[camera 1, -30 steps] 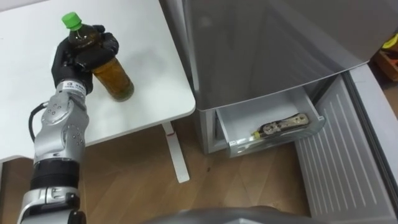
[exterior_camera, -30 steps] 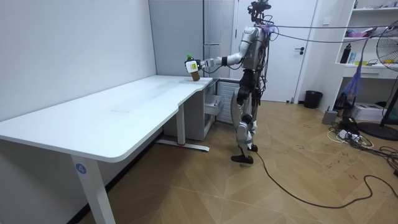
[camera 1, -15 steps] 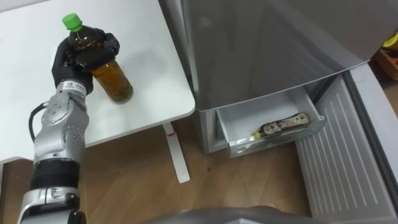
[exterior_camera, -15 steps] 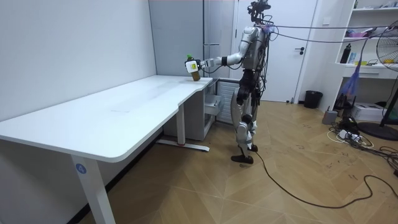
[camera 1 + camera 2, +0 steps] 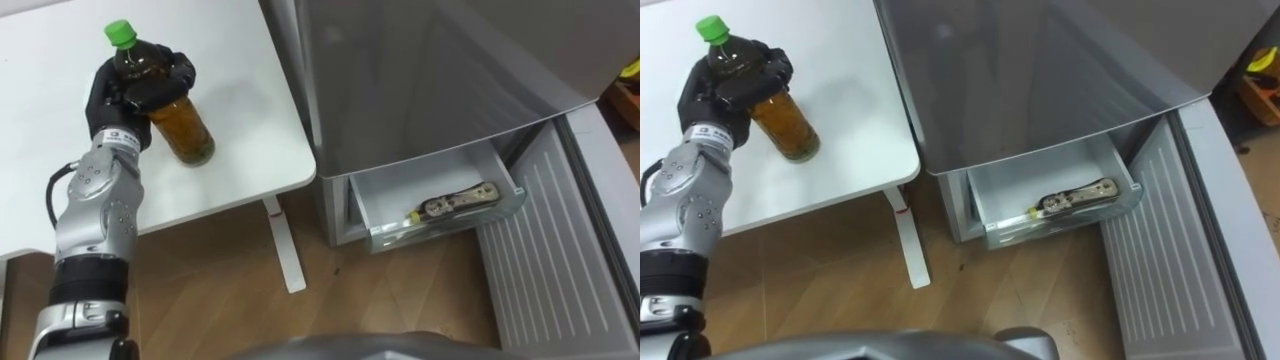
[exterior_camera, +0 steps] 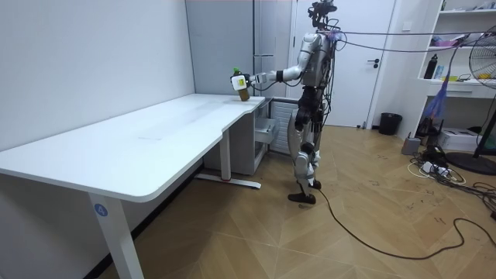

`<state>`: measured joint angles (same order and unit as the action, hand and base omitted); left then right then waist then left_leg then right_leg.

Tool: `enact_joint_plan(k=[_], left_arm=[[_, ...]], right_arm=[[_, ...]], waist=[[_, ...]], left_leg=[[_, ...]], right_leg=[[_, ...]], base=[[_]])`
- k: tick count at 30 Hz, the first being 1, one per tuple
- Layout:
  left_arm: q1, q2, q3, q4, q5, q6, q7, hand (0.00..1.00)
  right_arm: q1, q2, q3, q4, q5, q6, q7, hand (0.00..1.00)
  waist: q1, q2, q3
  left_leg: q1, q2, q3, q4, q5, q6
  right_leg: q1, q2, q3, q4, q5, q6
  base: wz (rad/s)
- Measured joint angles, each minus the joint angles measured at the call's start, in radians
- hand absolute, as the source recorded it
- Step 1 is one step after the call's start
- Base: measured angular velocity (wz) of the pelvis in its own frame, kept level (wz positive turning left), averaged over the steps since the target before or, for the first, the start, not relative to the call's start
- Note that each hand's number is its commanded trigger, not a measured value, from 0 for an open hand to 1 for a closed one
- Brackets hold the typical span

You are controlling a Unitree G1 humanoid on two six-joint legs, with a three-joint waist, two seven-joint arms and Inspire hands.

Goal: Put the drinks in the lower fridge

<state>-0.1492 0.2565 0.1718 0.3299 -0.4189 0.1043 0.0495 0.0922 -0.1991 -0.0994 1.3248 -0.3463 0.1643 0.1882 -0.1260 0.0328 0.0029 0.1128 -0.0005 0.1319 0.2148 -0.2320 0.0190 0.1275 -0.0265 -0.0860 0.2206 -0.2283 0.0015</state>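
The left hand [image 5: 125, 95], in a black glove, has its fingers and thumb curled round the neck and shoulder of one bottle [image 5: 180, 125]. The bottle holds amber drink, has one green cap [image 5: 119, 32], and leans slightly over the corner of the white desk [image 5: 240, 150]; whether its base touches the desk cannot be told. Beside the desk stands one grey fridge [image 5: 430, 80]. Its one low drawer [image 5: 390, 195] is pulled open, with one dark bottle with a yellow cap lying on its side inside. The fridge door [image 5: 545, 250] hangs open at the right. In the room view the robot stands upright at the desk's far end, arm stretched out with the bottle.
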Motion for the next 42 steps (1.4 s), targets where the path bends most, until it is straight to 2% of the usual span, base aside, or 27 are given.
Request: enact_joint_plan(k=[4, 7, 11, 15, 19, 23, 25, 31, 38, 42], left_arm=[[0.002, 0.0, -0.008, -0.019, -0.001, 0.001, 0.01, 1.0], [0.017, -0.002, -0.036, -0.091, -0.002, 0.002, 0.013, 1.0], [0.089, -0.009, -0.073, -0.241, -0.001, 0.003, 0.007, 1.0], [0.155, -0.014, -0.079, -0.335, -0.002, 0.007, -0.001, 1.0], [0.184, -0.016, -0.077, -0.381, -0.003, 0.016, -0.001, 1.0], [0.229, -0.017, -0.078, -0.462, -0.001, 0.027, -0.001, 1.0], [0.246, -0.021, -0.078, -0.492, -0.002, 0.027, -0.001, 1.0], [0.29, -0.047, -0.083, -0.539, -0.007, 0.027, -0.002, 1.0], [0.353, -0.056, -0.137, -0.559, -0.051, 0.027, -0.02, 1.0], [0.385, -0.083, -0.142, -0.551, -0.139, 0.027, -0.068, 1.0]], right_arm=[[-0.001, 0.0, 0.001, 0.0, -0.003, 0.0, 0.007, 0.0], [-0.002, 0.0, 0.016, 0.001, -0.003, 0.0, 0.0, 0.0], [-0.005, 0.004, 0.04, 0.004, -0.006, 0.002, -0.001, 0.0], [-0.004, 0.007, 0.039, 0.004, -0.004, 0.002, -0.003, 0.0], [-0.009, 0.005, 0.038, 0.002, -0.004, 0.004, -0.003, 0.0], [-0.026, 0.005, 0.058, 0.002, 0.01, 0.008, -0.008, 0.0], [-0.032, 0.005, 0.078, 0.002, 0.024, 0.008, -0.015, 0.0], [-0.035, 0.005, 0.137, -0.001, 0.03, 0.007, -0.027, 0.0], [-0.044, 0.005, 0.166, 0.001, 0.041, 0.008, -0.036, 0.0], [-0.077, 0.004, 0.166, 0.007, 0.04, -0.002, -0.042, 0.0]], waist=[[0.001, 0.001, -0.0007], [0.019, 0.0, -0.0002], [0.027, -0.013, 0.0053], [0.047, -0.017, 0.0021], [0.079, -0.013, -0.0014], [0.086, -0.019, -0.0046], [0.091, -0.022, -0.0028], [0.106, -0.022, 0.0027], [0.111, -0.02, 0.0054], [0.11, -0.028, 0.0093]], left_leg=[[0.002, -0.001, -0.006, 0.0, 0.001, 0.0], [0.003, -0.003, -0.01, 0.0, 0.001, 0.0], [0.0, -0.009, -0.032, 0.004, 0.002, 0.002], [-0.019, -0.011, -0.05, 0.01, 0.002, 0.001], [-0.027, -0.011, -0.055, 0.01, 0.002, 0.001], [-0.03, -0.013, -0.078, 0.009, 0.003, 0.001], [-0.026, -0.013, -0.084, 0.009, 0.003, 0.0], [-0.023, -0.015, -0.096, 0.01, 0.003, 0.0], [-0.053, -0.025, -0.121, 0.033, 0.003, 0.001], [-0.057, -0.029, -0.13, 0.047, 0.005, 0.003]], right_leg=[[0.004, -0.001, -0.003, 0.0, 0.0, 0.0], [0.008, -0.003, -0.006, -0.002, 0.0, 0.0], [0.022, -0.008, -0.031, -0.019, -0.001, 0.001], [0.02, -0.009, -0.053, -0.035, -0.001, 0.001], [0.014, -0.008, -0.055, -0.036, -0.001, 0.001], [0.019, -0.009, -0.081, -0.035, 0.0, 0.001], [0.027, -0.009, -0.087, -0.036, 0.0, 0.001], [0.046, -0.011, -0.118, -0.036, 0.0, 0.001], [0.045, -0.018, -0.144, -0.037, -0.003, 0.005], [0.047, -0.023, -0.164, -0.036, -0.004, 0.006]], base=[[0.04], [0.01], [0.15], [0.14], [0.05], [0.15], [0.13], [0.11], [0.11], [0.09]])
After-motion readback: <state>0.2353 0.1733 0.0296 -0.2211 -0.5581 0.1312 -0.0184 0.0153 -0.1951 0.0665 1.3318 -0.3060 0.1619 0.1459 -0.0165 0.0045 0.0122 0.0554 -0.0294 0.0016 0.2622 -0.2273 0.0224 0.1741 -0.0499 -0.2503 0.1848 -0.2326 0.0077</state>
